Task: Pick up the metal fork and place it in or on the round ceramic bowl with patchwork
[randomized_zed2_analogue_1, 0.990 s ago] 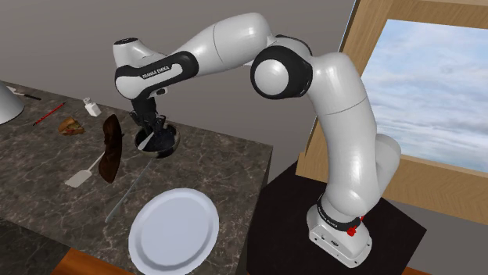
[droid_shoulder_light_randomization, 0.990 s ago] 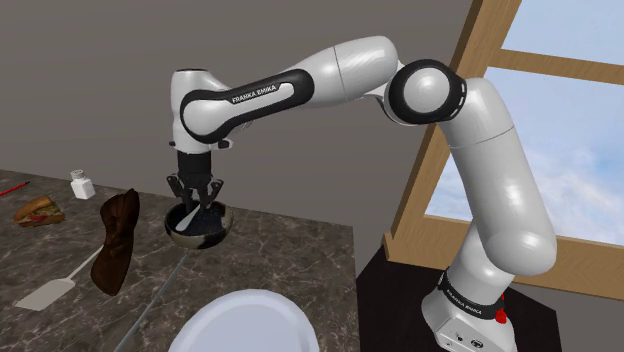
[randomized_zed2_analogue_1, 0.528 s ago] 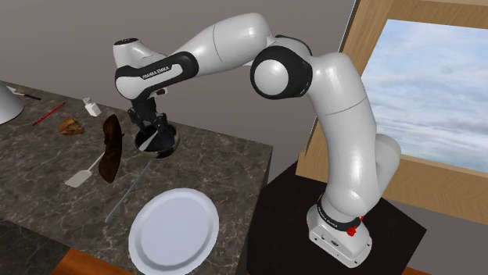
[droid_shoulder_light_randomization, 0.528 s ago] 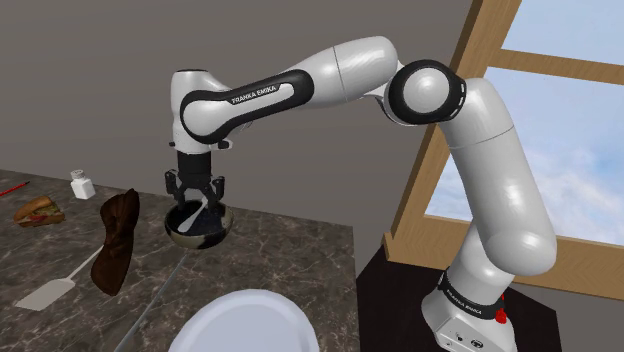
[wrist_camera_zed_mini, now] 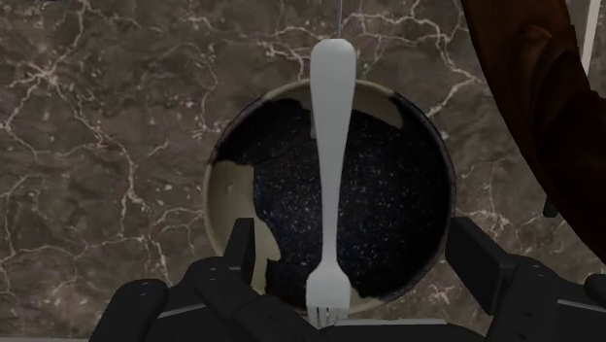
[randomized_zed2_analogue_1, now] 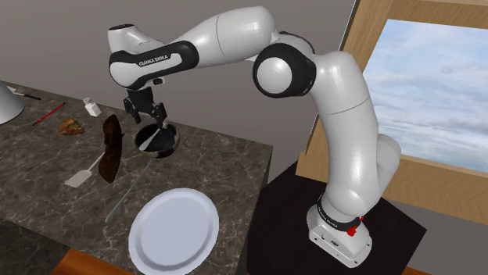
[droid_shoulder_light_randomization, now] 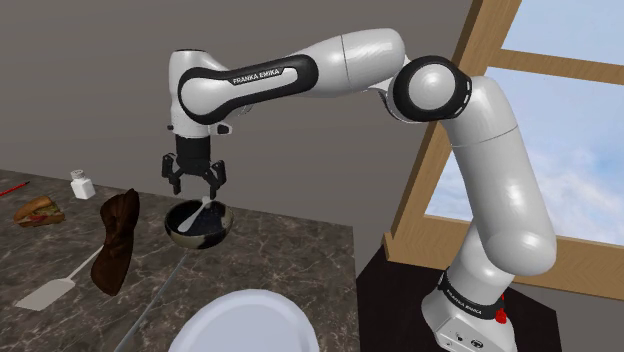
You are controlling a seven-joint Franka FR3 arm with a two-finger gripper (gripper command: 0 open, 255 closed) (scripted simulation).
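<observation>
Grey fork (wrist_camera_zed_mini: 330, 165) lies in the dark speckled bowl (wrist_camera_zed_mini: 216, 185); gripper (wrist_camera_zed_mini: 357, 255) spread wide, holding nothing.
Placement looks done, I judge; the next move calls for a straight lift clear of the rim. Wrist view gives the fork's lie: handle tip resting over one rim, tines near the opposite one. Shoulder view adds what that lacks, the air between gripper and bowl on the marbled counter (droid_shoulder_light_randomization: 290, 250).

Fork (wrist_camera_zed_mini: 331, 146): smooth pale grey finish, metal-like, with a soft sheen. Bowl (wrist_camera_zed_mini: 221, 194): glazed look, dark and finely speckled inside, with cream patches at the rim. Countertop (wrist_camera_zed_mini: 97, 146): dark brown marble-like stone with pale veining, polished surface.
</observation>
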